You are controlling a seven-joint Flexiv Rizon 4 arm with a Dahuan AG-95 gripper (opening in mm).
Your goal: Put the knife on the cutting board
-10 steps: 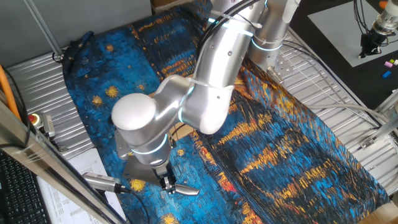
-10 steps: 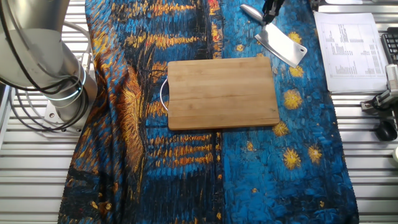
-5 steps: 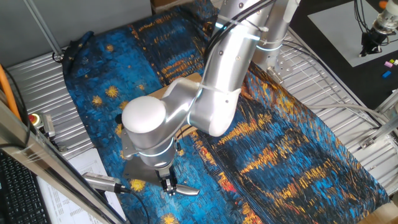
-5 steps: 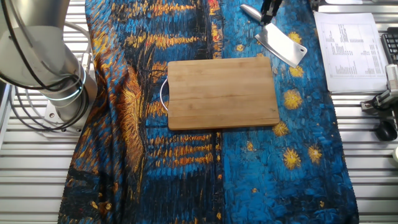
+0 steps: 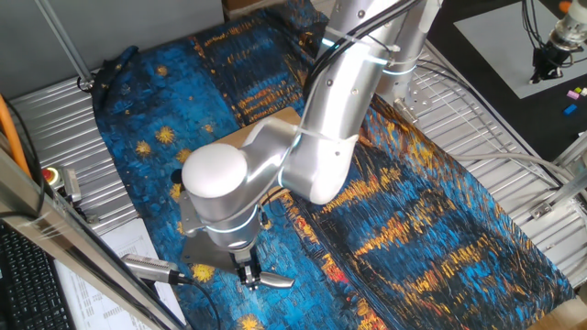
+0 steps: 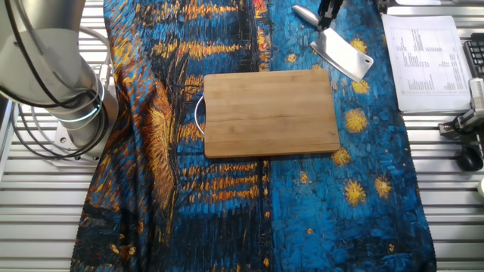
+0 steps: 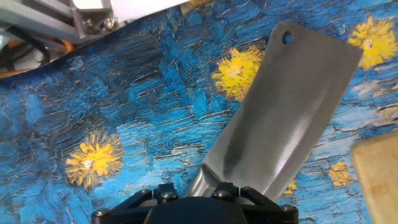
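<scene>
In one fixed view, you see the arm bent low over the near edge of the surface, with the gripper [image 5: 249, 276] down at the knife [image 5: 273, 280]. The shiny handle and part of the grey blade show here, lying on the blue painted cloth [image 5: 183, 119]. The arm's body hides most of the cutting board [image 5: 275, 120].

In the other fixed view, note that the knife [image 6: 342, 54] lies on the cloth just beyond the far right corner of the cutting board [image 6: 271, 112], its blade close to that corner but apart from it. The gripper [image 6: 327, 17] stands at the junction of handle and blade. A printed sheet [image 6: 423, 53] lies to the right.

In the hand view, the broad grey blade [image 7: 283, 112] runs away from the camera, and a corner of the board [image 7: 378, 174] appears at the right edge. The fingers sit astride the handle, but you cannot tell whether they are closed firmly on it.

Expect two risks. A grip on the smooth rounded handle may let the heavy blade swing down or slip out on lifting. A low carry may catch the blade on the board's edge.
</scene>
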